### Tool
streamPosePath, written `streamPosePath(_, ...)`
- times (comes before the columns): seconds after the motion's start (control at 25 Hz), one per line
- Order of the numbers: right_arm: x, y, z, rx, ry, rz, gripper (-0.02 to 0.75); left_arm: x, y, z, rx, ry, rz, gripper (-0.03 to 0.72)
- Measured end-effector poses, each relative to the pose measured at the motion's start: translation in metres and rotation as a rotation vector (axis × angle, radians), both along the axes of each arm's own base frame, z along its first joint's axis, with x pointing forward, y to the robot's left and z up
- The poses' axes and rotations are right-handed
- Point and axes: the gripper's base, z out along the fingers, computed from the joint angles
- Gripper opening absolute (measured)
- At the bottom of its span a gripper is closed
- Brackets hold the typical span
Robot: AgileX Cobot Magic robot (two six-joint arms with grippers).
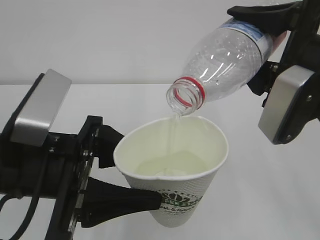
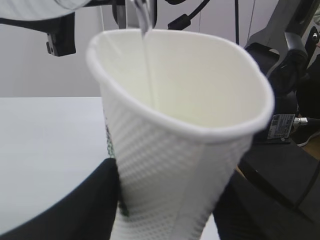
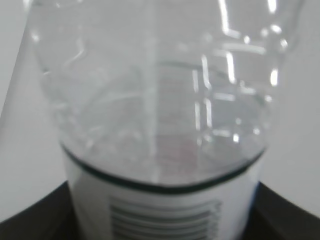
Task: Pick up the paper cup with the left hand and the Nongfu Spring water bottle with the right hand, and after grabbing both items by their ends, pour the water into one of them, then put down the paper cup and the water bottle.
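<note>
My left gripper is shut on the lower wall of the white paper cup, holding it upright above the table. Its black fingers press both sides of the textured wall. My right gripper is shut on the labelled end of the clear water bottle, tilted with its red-ringed open mouth just over the cup's rim. A thin stream of water falls into the cup, where a shallow pool lies. The right wrist view looks along the bottle from its label.
The white table lies below both arms with a pale wall behind. In the left wrist view, black equipment and cables stand to the right beyond the cup.
</note>
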Motion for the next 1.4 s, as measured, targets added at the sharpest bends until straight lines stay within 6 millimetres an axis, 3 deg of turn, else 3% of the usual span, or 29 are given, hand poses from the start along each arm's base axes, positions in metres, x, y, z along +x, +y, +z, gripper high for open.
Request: streamPosePath(1.4, -0.0002, 0.0002, 0.0005, -0.013, -0.02, 0.002, 0.482, 0.0003, 0.0001, -0.0004, 0.005, -0.002, 0.003, 0.405)
